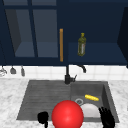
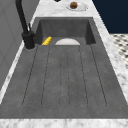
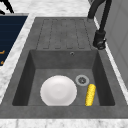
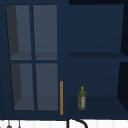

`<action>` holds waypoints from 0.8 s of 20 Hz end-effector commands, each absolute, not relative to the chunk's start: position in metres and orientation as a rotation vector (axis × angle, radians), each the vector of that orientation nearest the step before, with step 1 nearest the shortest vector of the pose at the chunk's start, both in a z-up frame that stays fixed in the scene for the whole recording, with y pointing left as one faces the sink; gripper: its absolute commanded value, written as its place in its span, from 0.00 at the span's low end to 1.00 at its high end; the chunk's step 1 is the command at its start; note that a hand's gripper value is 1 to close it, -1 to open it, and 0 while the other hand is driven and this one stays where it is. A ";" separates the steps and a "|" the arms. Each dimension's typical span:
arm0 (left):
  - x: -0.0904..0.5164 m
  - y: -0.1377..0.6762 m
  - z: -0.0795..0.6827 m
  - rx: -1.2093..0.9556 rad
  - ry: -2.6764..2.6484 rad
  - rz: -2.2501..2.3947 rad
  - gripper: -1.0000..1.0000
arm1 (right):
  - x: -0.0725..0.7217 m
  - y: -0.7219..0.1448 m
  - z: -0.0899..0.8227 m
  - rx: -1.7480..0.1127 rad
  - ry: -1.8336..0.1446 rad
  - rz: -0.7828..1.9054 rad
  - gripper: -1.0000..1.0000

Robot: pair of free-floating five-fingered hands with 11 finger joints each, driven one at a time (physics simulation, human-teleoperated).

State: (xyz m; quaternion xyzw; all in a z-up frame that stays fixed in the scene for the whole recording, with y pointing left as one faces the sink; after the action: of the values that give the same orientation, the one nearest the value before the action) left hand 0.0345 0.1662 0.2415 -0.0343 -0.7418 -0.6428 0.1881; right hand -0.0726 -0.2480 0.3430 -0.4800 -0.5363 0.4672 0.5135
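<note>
A glossy red ball [image 1: 67,114] sits front and centre, smooth and round, in front of the matte grey stone sink [image 1: 37,100]. Behind it, down in the basin, lies a round white plate [image 3: 58,90], with a bumpy yellow corn cob [image 3: 90,94] just beside it near the steel drain. The left hand [image 1: 43,117] hangs left of the ball, curled into a fist on nothing. The right hand [image 1: 107,118] hovers right of the plate, fingers straight and spread. Above, an olive glass bottle [image 4: 82,99] stands upright on the navy cabinet shelf.

flat, even simulator light, soft blur throughout, faint shadows in the sink basin [image 3: 32,67], no glare
</note>
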 end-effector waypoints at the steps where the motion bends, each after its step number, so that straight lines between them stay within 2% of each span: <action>1: 0.034 0.166 0.242 -0.096 -2.087 -1.808 0.50 | -0.073 -0.265 0.312 -1.158 -1.284 1.117 0.00; 7: 0.034 0.166 0.242 -0.096 -2.087 -1.808 0.50 | -0.061 -0.254 0.283 -1.181 -1.189 1.161 0.00; 16: 0.034 0.166 0.242 -0.096 -2.087 -1.808 0.50 | -0.064 -0.258 0.278 -1.141 -1.178 1.155 0.00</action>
State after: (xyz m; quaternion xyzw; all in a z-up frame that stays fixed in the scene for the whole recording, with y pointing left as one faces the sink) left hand 0.0345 0.1662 0.2415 -0.0343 -0.7418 -0.6428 0.1881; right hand -0.0643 -0.2576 0.2781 -0.4795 -0.4952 0.4855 0.5378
